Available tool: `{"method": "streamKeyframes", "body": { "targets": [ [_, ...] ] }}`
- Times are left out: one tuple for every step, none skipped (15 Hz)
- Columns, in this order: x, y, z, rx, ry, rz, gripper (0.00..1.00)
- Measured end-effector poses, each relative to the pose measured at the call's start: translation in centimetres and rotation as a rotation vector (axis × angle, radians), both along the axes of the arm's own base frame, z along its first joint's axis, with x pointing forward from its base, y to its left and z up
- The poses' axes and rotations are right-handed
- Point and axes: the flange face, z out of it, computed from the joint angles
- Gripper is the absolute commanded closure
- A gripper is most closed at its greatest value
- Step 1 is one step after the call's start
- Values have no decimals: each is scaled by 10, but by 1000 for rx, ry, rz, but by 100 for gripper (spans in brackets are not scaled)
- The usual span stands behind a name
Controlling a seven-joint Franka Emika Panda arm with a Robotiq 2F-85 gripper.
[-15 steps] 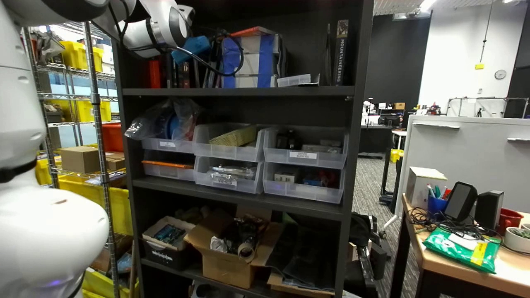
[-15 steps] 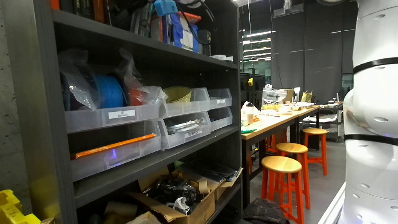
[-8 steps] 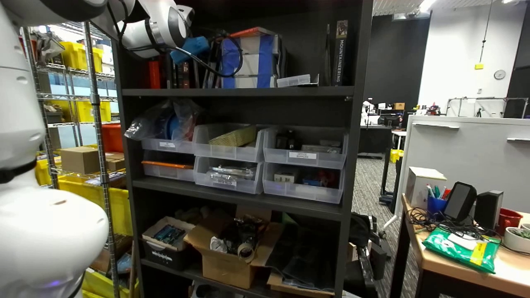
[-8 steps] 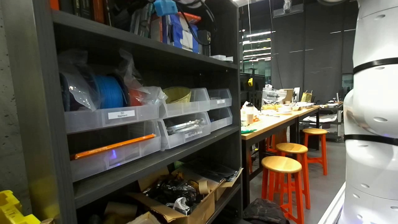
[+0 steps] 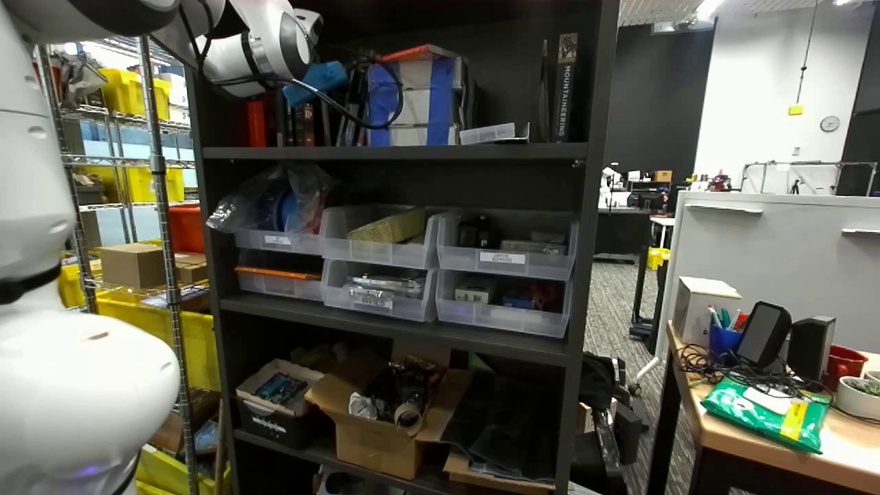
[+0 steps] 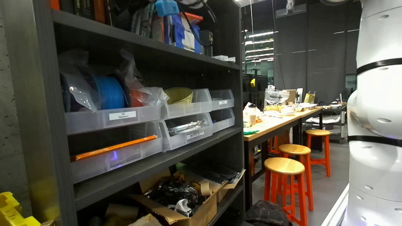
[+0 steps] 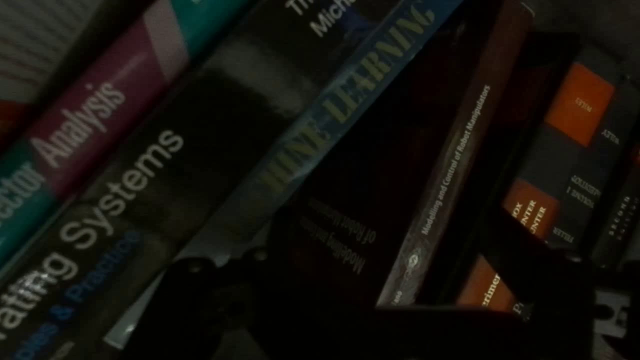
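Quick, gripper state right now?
Gripper: open, jaws standing apart; nothing seen held, though the wrist view is dark.

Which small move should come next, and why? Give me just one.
I'd probably turn the end effector slightly to line up with the brown-spined book: in the wrist view its spine runs aslant between the open jaws, though it's too dark to judge clearance.

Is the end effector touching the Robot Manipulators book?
Cannot tell. In the wrist view, the end effector overlaps the lower part of the Robot Manipulators book, but it is too dark there to make out contact or a gap.
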Motion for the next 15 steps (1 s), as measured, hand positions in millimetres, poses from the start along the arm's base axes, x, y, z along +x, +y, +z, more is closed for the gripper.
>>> {"method": "streamKeyframes", "body": {
  "targets": [
    [0,1,-1,0,1,1,4],
    [0,2,-2,0,4,2,3],
    [0,5,-4,-1,11,7,3],
    [-1,10,-9,-4,28,11,3],
    [-4,17,-14,-8,49,19,3],
    [-10,25,-19,-15,71,30,2],
    [-20,35,-23,-23,93,45,2],
    [-34,45,-24,-33,110,62,0],
    [-49,54,-24,-44,121,77,0],
    [-65,61,-20,-52,128,89,0],
    [-79,65,-16,-56,130,94,1],
    [-91,65,-10,-58,128,93,2],
    [-100,63,-3,-60,122,87,2],
    [-106,58,4,-58,116,75,3],
    [-110,52,11,-53,112,57,3]
  ]
}}
